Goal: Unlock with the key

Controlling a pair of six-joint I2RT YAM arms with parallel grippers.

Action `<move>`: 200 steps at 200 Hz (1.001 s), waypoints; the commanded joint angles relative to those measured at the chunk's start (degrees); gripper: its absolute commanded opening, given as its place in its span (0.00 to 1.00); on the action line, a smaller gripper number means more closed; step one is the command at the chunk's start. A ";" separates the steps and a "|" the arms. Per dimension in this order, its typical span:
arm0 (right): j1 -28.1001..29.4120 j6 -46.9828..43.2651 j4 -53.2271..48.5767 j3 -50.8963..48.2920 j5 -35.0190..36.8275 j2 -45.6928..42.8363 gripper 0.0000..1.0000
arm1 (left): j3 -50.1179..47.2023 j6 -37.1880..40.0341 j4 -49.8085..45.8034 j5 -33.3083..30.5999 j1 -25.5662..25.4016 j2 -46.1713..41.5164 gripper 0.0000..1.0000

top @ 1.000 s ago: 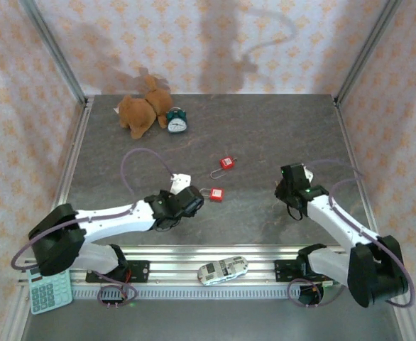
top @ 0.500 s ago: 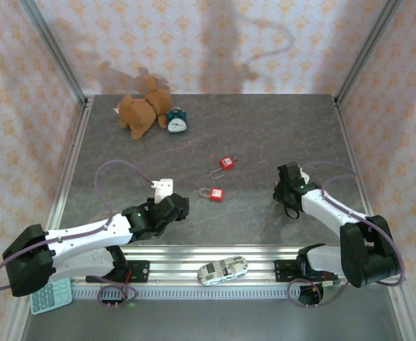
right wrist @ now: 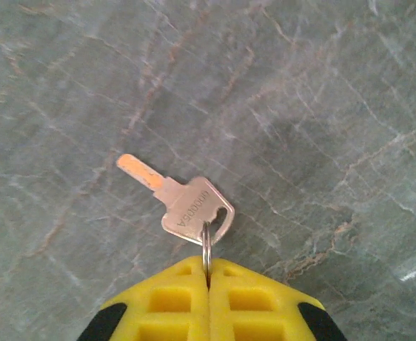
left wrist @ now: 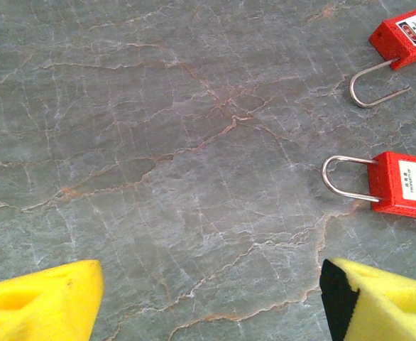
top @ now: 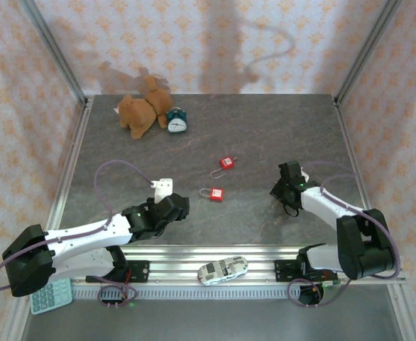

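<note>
A silver key point(right wrist: 187, 209) with an orange-tinted blade lies on the grey stone table, its blade pointing up-left. Its small ring stands pinched between the yellow fingers of my right gripper point(right wrist: 208, 273), which is shut on it; from above that gripper point(top: 279, 190) sits low at the right of the table. Two red padlocks lie mid-table, one nearer point(top: 216, 193) point(left wrist: 407, 183) and one farther point(top: 227, 163) point(left wrist: 403, 35), both with shackles pointing left. My left gripper point(top: 176, 206) point(left wrist: 208, 284) stands open, left of and short of the nearer padlock, nothing between its fingers.
A brown plush toy point(top: 143, 110) and a small alarm clock point(top: 176, 121) sit at the back left. A calculator point(top: 48, 291) and a printed pouch point(top: 222, 269) lie by the near rail. Metal frame posts and patterned walls bound the table.
My right gripper has closed on the key's ring. The left arm drew back from the nearer padlock toward the near left, then held still.
</note>
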 commanded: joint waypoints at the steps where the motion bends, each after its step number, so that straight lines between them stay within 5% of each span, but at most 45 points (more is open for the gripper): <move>1: -0.08 -1.84 -1.80 0.69 0.92 -3.64 0.02 | 1.66 1.37 -0.81 -3.61 -0.17 -0.66 0.82; 61: -0.07 -3.52 -5.67 2.42 -1.14 -9.65 0.00 | 2.30 1.95 2.78 -0.64 -0.25 3.37 0.82; 112: 2.18 -3.53 -11.61 7.41 -4.59 -13.37 0.00 | 1.57 14.39 10.99 -3.16 -3.22 5.61 0.78; 165: 8.03 -3.06 -15.35 12.43 -6.78 -16.11 0.00 | -5.32 33.10 44.86 -6.29 -6.06 10.81 0.74; 200: 12.87 -2.92 -18.47 17.36 -8.27 -16.45 0.00 | -7.89 50.95 71.70 1.54 -6.68 20.67 0.77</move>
